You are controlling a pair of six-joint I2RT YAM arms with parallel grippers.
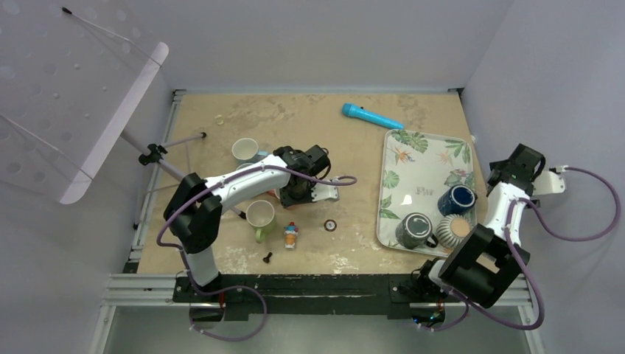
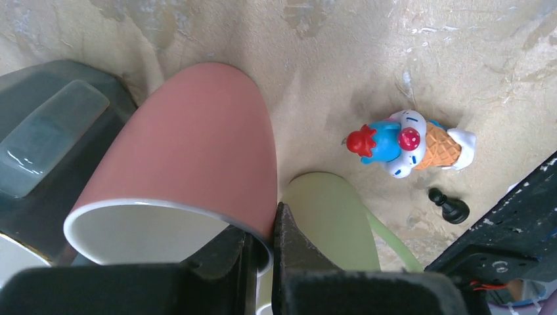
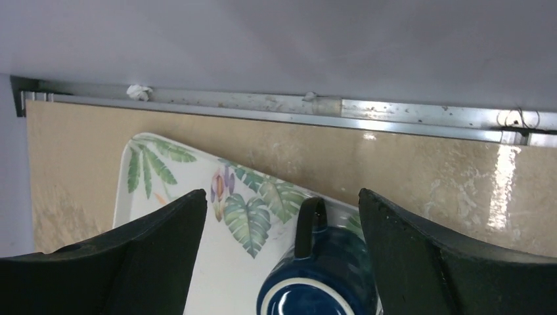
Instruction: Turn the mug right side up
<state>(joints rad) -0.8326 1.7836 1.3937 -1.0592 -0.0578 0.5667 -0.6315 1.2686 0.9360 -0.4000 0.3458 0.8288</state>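
1. The left gripper [image 2: 261, 239] pinches the white-lined rim of the pink mug [image 2: 197, 144].
2. A green mug [image 2: 328, 220] sits just right of the pink mug.
3. An ice-cream toy [image 2: 410, 144] and a black pawn [image 2: 450, 207] lie farther right of it.

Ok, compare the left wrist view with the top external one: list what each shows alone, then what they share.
Left wrist only: the left pincer closed on the rim of the pink mug, whose white inside is visible. Top external only: the leaf-print tray and the blue microphone. Both: the green mug, the ice-cream toy and the black pawn.
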